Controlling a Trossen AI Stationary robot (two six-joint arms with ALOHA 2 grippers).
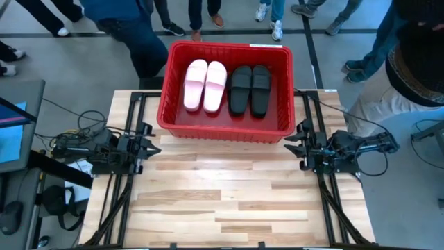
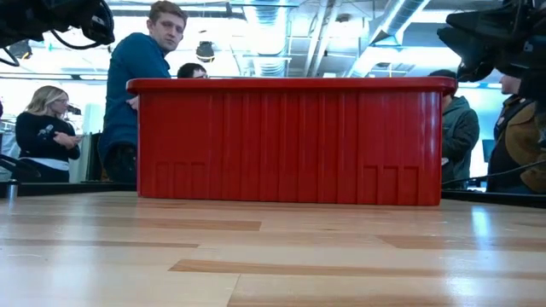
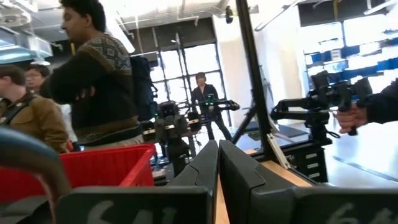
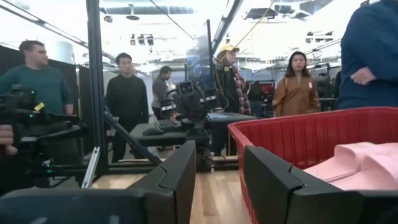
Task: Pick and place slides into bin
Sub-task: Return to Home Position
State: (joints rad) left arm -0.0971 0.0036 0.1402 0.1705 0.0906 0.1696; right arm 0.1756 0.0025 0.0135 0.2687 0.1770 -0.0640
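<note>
A: Start at the left of the overhead frame. Where is the left claw (image 1: 152, 147)?

B: Centre-left, at the left edge of the table (image 1: 229, 201), just below the bin's near-left corner. Its wrist camera shows the two fingers pressed together with nothing between them.

A: And the bin (image 1: 229, 47)?

B: Upper centre, at the table's far edge. The pink slides (image 1: 205, 86) lie side by side in its left half and the black slides (image 1: 250, 90) in its right half — two of each on show. Whether more lie underneath, I cannot tell. No slide lies on the table.

A: Then the right claw (image 1: 298, 147)?

B: Centre-right, mirroring the left one, just below the bin's near-right corner. Its fingers stand spread with a plain gap, and they are empty.

A: So the loading looks done and only the parking is left. How should it be done well?

B: I'd draw each arm back along its own side, away from the red rim. Both claws sit near the bin's corners, and neither should clip it. Move slow and level, dragging nothing over the wood. People (image 1: 125, 28) stand along the top of the frame — so no wide swings outward.
</note>
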